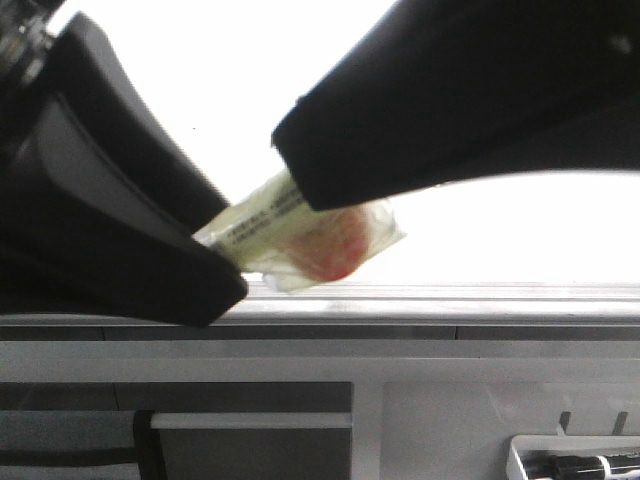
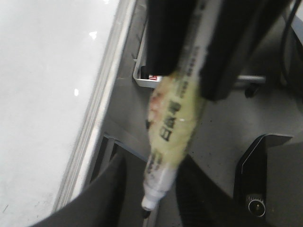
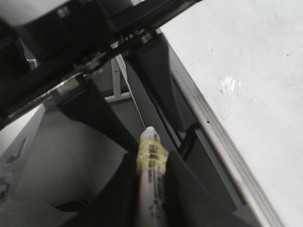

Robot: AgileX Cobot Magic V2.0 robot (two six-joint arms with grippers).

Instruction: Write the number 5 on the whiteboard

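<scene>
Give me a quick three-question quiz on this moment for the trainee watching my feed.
1. True or false: a 5 is already drawn on the visible part of the whiteboard.
2. What holds the marker? A) only the left gripper B) only the right gripper C) both
3. Fill in: the marker's barrel is wrapped in ____ tape.

Key: 1 false; 2 B; 3 yellow.

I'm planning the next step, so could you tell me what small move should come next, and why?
Probably draw back the left gripper: it stands open around the marker beside the whiteboard, which shows no strokes, and the right gripper holds the marker's barrel.
</scene>
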